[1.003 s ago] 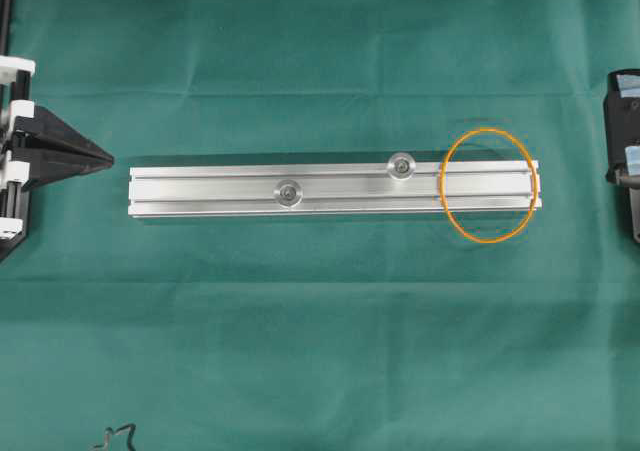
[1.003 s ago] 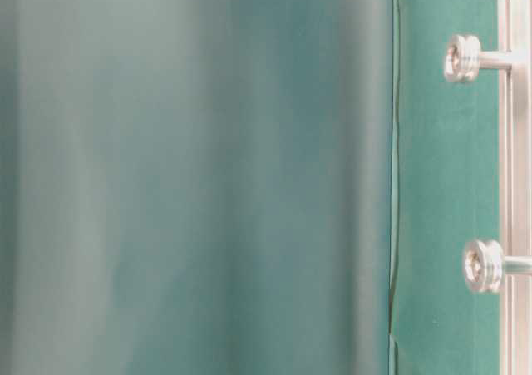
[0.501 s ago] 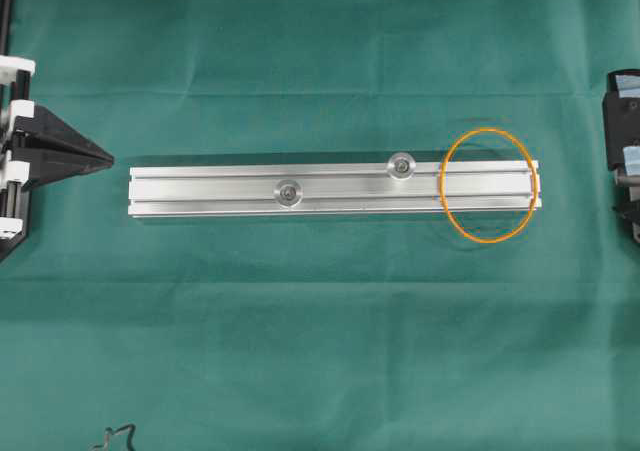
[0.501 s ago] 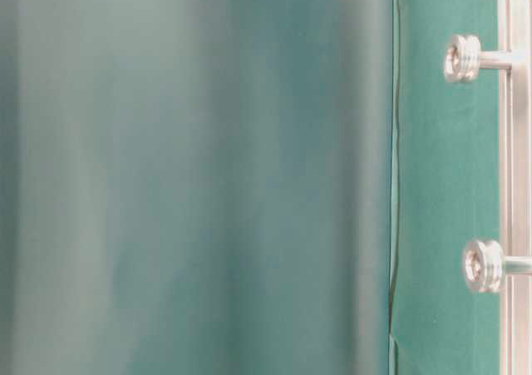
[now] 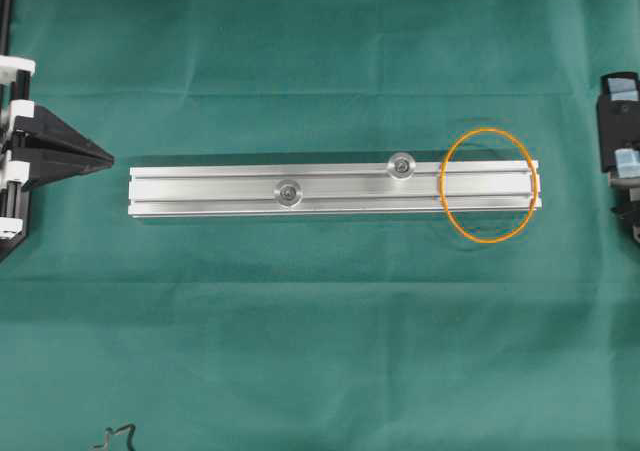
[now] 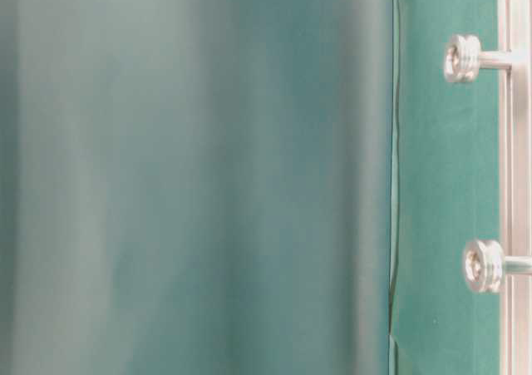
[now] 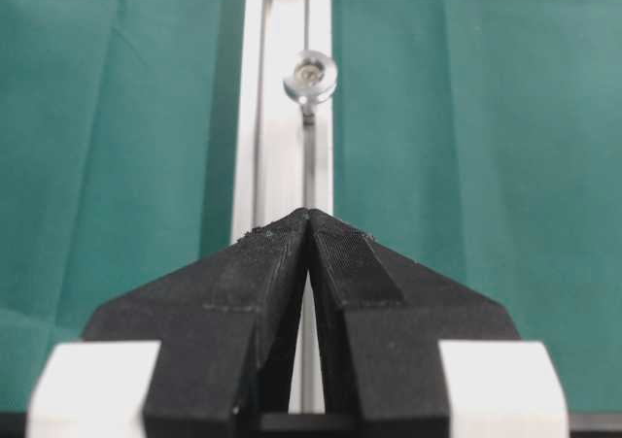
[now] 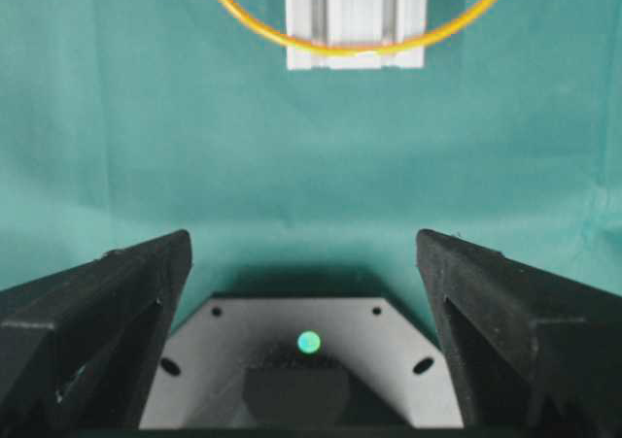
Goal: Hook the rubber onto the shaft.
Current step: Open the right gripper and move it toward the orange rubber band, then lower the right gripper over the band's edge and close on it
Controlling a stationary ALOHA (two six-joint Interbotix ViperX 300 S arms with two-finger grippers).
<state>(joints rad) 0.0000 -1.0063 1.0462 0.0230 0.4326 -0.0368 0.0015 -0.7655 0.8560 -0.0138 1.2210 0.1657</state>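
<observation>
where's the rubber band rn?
Overhead view: the rubber band lies draped across the right end of the aluminium rail, right of the nearer shaft, not hooked on it.

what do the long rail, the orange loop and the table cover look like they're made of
Rail: looks like aluminium, a brushed silvery extrusion with grooves running lengthwise and soft glare.
Orange loop: probably rubber, a thin, matte, even band lying limp over the rail's end.
Table cover: seems to be green woven cloth, matte, with creases and folds.
</observation>
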